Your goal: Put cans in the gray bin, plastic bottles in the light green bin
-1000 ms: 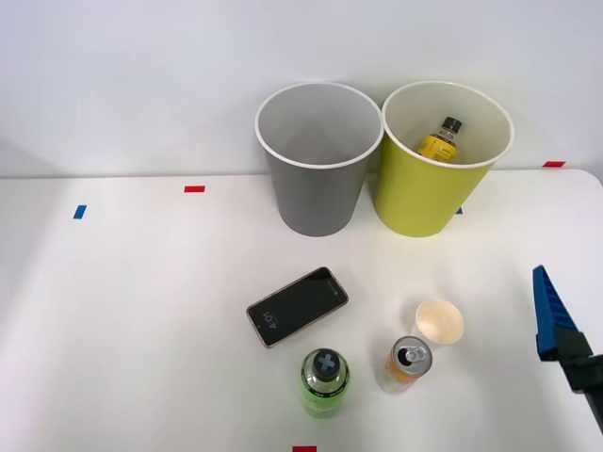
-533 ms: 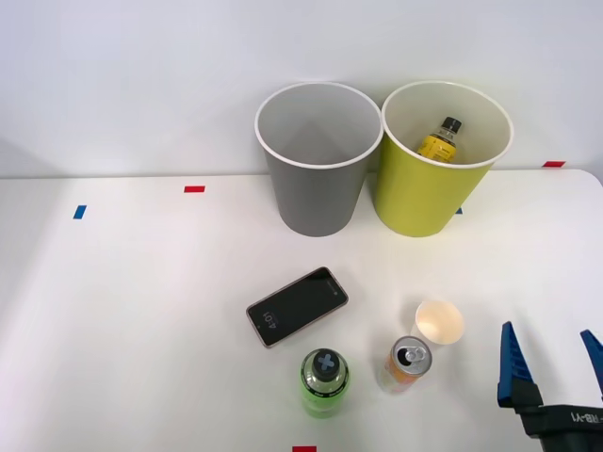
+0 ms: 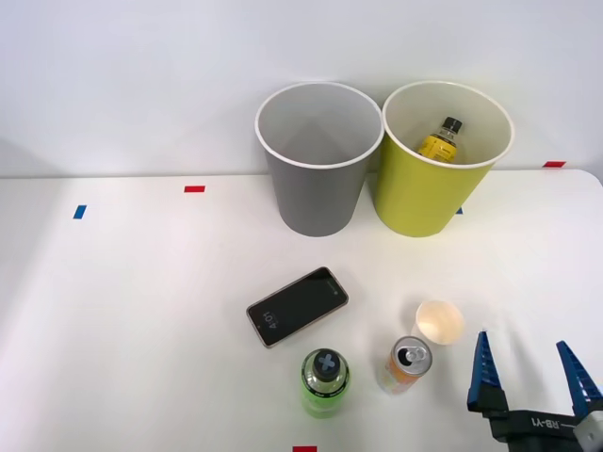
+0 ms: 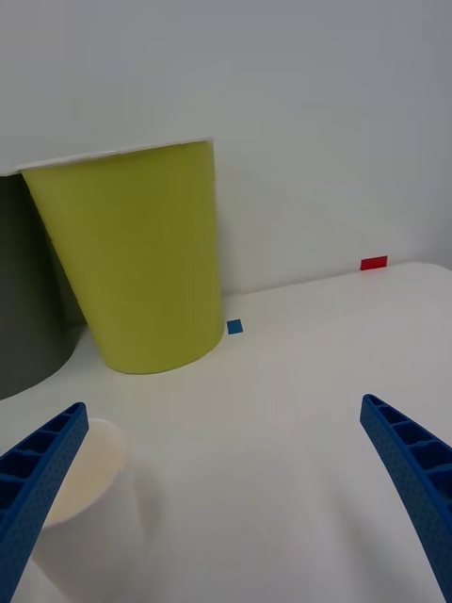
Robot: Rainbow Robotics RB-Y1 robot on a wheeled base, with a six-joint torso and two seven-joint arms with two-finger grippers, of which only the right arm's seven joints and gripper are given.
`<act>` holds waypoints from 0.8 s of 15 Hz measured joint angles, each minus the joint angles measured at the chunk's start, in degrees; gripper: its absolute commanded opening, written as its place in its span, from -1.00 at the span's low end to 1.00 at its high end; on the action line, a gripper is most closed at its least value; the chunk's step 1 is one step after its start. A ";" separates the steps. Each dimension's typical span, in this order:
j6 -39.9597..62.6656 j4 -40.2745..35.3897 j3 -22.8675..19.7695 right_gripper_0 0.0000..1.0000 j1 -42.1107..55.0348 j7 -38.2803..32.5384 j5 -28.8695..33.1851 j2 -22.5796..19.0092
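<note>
An orange can (image 3: 406,365) with a silver top stands near the table's front edge. Left of it stands a bright green bottle (image 3: 324,381) with a dark cap. A yellow bottle (image 3: 442,139) lies inside the light green bin (image 3: 431,198) at the back; this bin (image 4: 141,264) also fills much of the right wrist view. The gray bin (image 3: 316,193) stands just left of it, its edge (image 4: 24,311) in the wrist view too. My right gripper (image 3: 529,371) is open at the front right, to the right of the can, with nothing between its fingers (image 4: 414,471).
A small pale paper cup (image 3: 439,323) stands between the can and my gripper, close to one finger in the wrist view (image 4: 80,480). A dark phone (image 3: 297,305) lies left of centre. Coloured tape marks (image 3: 194,188) dot the white table.
My right gripper has moved leftward along the front edge, from the far right towards the can and cup, and now shows both fingers spread.
</note>
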 measured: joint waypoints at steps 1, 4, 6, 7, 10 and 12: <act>-2.49 3.09 -0.21 1.00 -1.28 -0.31 1.40 0.57; -12.30 13.89 0.80 1.00 -5.41 0.15 2.17 -0.30; -13.78 14.46 2.19 1.00 -5.06 4.12 1.74 -3.37; -13.91 13.42 3.22 1.00 -3.35 6.89 1.17 -5.21; -14.00 9.15 6.82 1.00 4.32 14.86 -2.84 -9.08; -14.01 7.18 8.61 1.00 9.05 18.78 -5.14 -10.36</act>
